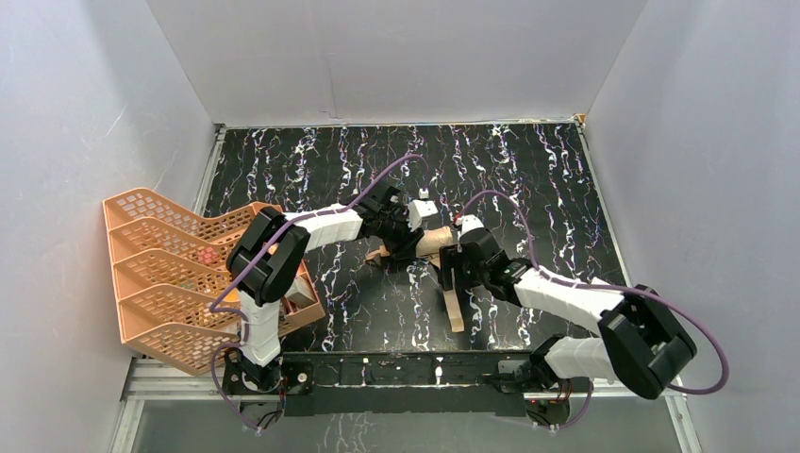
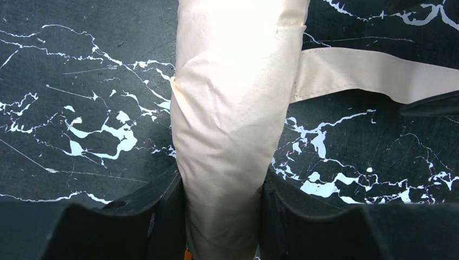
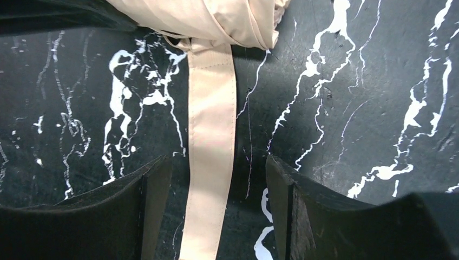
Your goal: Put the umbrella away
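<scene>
The left pincer is clamped on the umbrella; its two black fingers press into the folded tan cloth from either side, closed as far as the bundle lets them. The umbrella sits rolled up near the middle of the black marbled table; whether it rests on the top or hangs just off it I cannot tell. From the wrist the left forearm runs back and leftward to a bent elbow in front of the orange rack; the upper arm drops from there to its base at the near-left edge.

The right pincer stands wide open and has hold of nothing; the umbrella's strap lies flat on the table and runs straight through the gap, touching neither finger. That wrist points down just beside the umbrella's end; its forearm stretches rightward and nearer to an elbow jutting out at the right; the arm then folds back to its base. The rack stands at the table's left edge, well apart from the umbrella.
</scene>
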Controlling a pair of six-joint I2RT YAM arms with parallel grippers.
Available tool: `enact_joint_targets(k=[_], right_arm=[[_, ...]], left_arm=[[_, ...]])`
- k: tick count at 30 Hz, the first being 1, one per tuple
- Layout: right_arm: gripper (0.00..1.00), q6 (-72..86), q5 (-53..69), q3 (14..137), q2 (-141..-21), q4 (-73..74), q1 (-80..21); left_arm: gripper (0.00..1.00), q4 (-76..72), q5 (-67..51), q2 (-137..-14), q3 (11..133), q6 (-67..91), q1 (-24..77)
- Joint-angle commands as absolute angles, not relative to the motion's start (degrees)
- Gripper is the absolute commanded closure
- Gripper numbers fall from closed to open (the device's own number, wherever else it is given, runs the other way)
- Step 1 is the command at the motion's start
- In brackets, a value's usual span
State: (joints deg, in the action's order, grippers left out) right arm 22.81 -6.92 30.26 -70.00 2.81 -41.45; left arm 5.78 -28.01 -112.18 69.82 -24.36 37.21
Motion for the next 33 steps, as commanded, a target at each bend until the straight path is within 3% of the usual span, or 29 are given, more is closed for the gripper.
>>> enact_joint_targets(k=[1,7,10,22,24,33], right_arm=[[0.28,25.88,-7.3,30.93,-73.75,-2.89,-42.2],[0.31,25.14,-12.46,34.71,-80.72,-0.49,-44.81],[0.38,26.63,-18.43,36.3,-82.56,4.0,-47.83],[0.86,35.1,-28.77,37.38,-84.91,15.17,-58.64],[1.0,35.58,-28.31,37.11,-84.11,15.14,-59.89],[1.0,33.37,-25.36,39.61,-84.94,13.86,-67.93]], left_arm=[[1.0,16.61,-22.36,-113.28,66.4,-22.95,36.56],[1.0,16.87,-22.18,-113.68,66.88,-22.23,36.56],[1.0,16.96,-21.59,-113.65,67.06,-21.77,36.56],[1.0,17.38,-18.73,-114.85,67.89,-20.18,36.56],[1.0,17.39,-17.72,-115.2,68.06,-19.44,36.56],[1.0,17.49,-15.42,-116.75,69.12,-17.85,36.56]])
